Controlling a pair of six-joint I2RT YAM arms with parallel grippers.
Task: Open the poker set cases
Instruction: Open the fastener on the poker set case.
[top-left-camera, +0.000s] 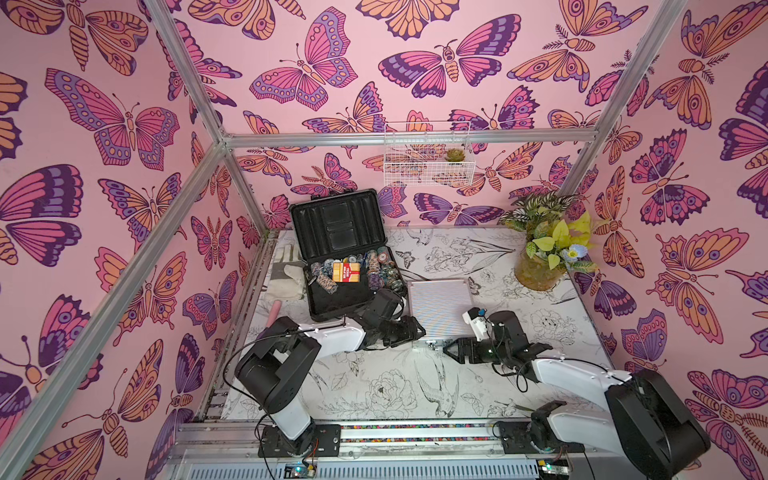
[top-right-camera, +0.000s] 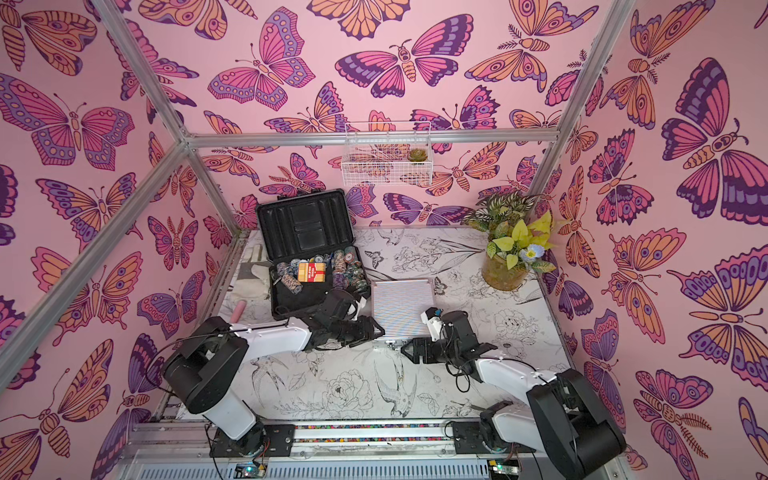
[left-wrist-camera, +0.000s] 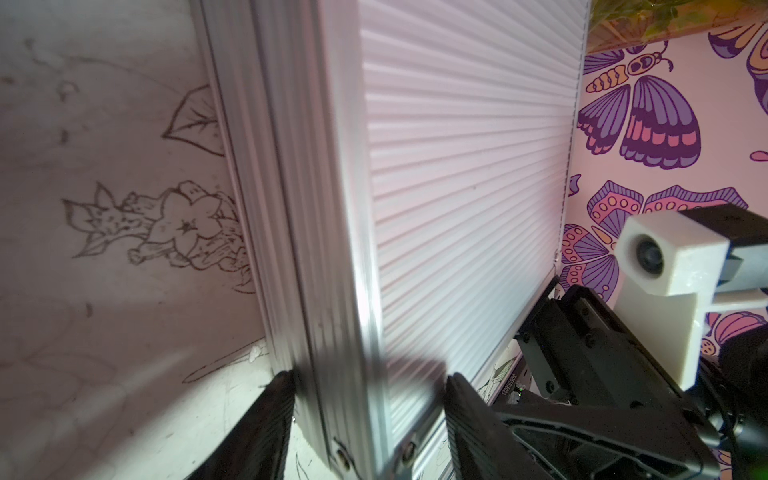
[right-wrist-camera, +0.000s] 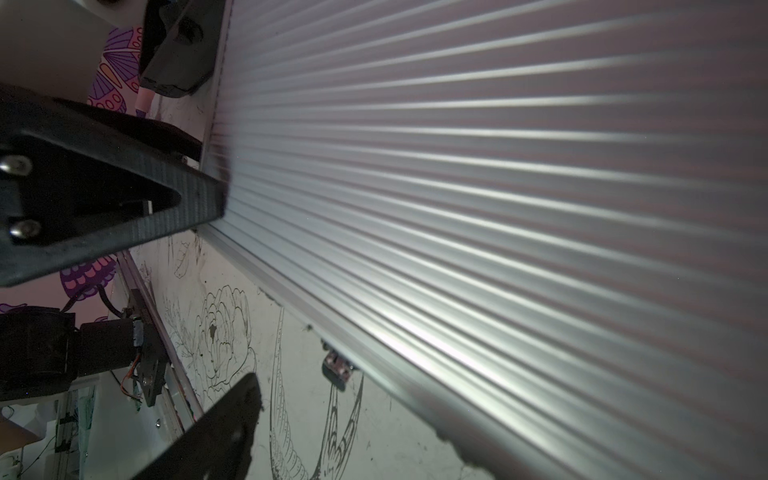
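A: At left claw (left-wrist-camera: 368, 386): pinching silver case (left-wrist-camera: 457, 187) corner, lid down. At right claw (right-wrist-camera: 237, 291): spread wide, latch (right-wrist-camera: 338, 370) just beside.
B: Dark case (top-left-camera: 338, 224) beyond left claw, open. Flip latch fully; lift lid slowly; hold base.

Pink wallpaper printed with large orange, magenta and purple butterflies (top-left-camera: 324, 70) covers every wall. Silver aluminium frame struts (top-left-camera: 407, 137) run up the corners and across the back wall, where a white wire basket (top-left-camera: 399, 176) hangs with a small green succulent (top-left-camera: 455, 155) inside. The white worktop (top-left-camera: 374, 374) carries black line drawings of flowers and birds. An amber glass vase of leafy plants (top-left-camera: 536, 274) stands at its far right corner.
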